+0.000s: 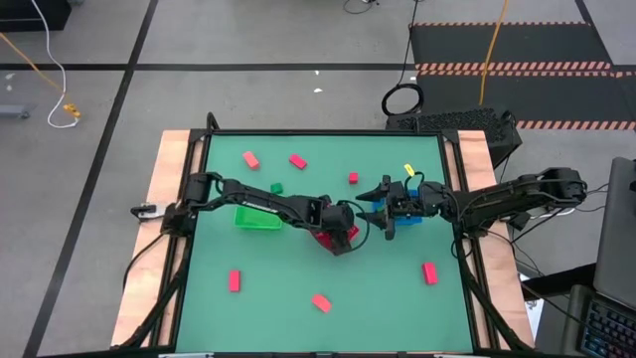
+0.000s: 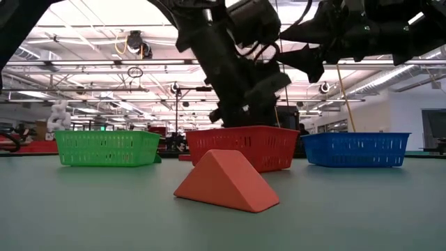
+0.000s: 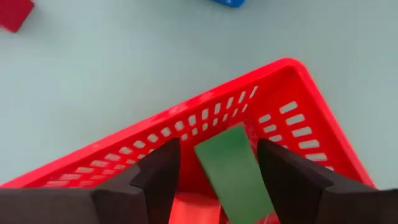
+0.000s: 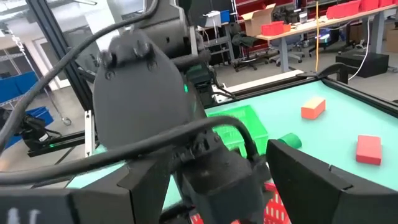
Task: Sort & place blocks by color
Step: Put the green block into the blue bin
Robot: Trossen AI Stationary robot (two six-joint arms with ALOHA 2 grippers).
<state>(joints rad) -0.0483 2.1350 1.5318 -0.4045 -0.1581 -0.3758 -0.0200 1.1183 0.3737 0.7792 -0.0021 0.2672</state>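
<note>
Table [image 1: 397, 298] carries three mesh baskets. Left claw [image 3: 217, 171] hangs over the red basket [image 3: 280, 118], fingers part open, released. A green block [image 3: 233, 171] sits between the fingers, touching neither, inside the basket. Right claw [image 1: 383, 204] hovers by the blue basket [image 1: 409, 215], close to the left one; it is part open. Salmon blocks [image 1: 321, 301] lie scattered on the table.
</note>
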